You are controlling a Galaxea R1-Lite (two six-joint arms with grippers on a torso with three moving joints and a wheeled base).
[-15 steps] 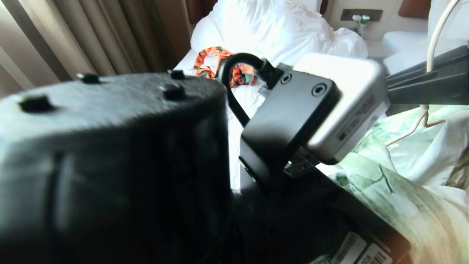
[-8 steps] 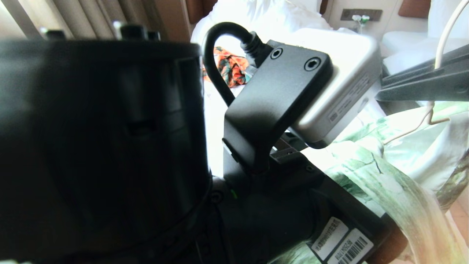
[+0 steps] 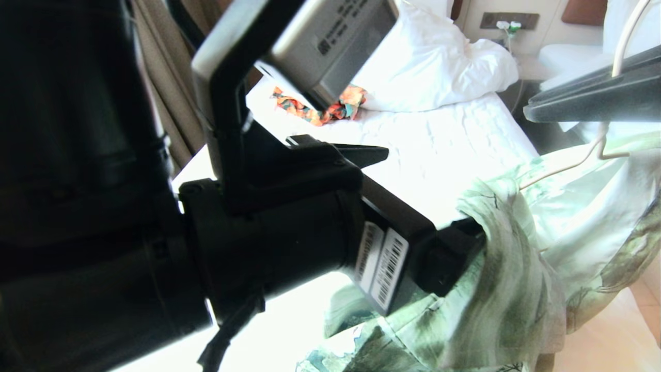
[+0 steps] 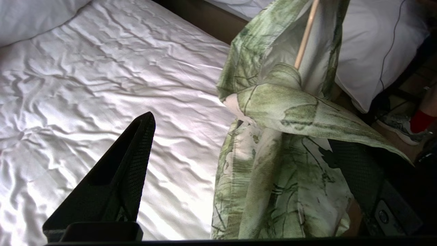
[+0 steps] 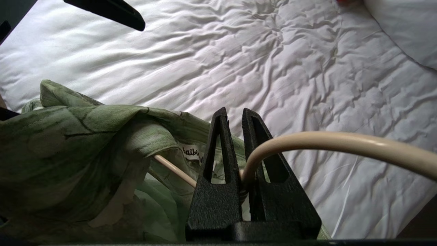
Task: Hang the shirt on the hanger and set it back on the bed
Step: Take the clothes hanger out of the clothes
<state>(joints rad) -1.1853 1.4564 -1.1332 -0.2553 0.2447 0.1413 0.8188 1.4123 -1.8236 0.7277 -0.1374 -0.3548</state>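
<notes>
Above the bed (image 3: 454,139), the right gripper (image 5: 235,118) pinches the cream hanger (image 5: 327,143) at its hook, the green shirt (image 3: 521,289) draped on it, while the left gripper (image 4: 218,136) stands spread beside the cloth.

The shirt (image 4: 280,112) is patterned in streaky green and white, crossed by dark drawn lines. The hanger (image 5: 334,143) is coloured a pale cream. The bed (image 3: 444,150) is covered in a wrinkled white sheet. A second garment (image 3: 330,106) is printed in orange with dark green. Both pincers, left (image 4: 235,160) and right (image 5: 235,143), are finished in textured black.
</notes>
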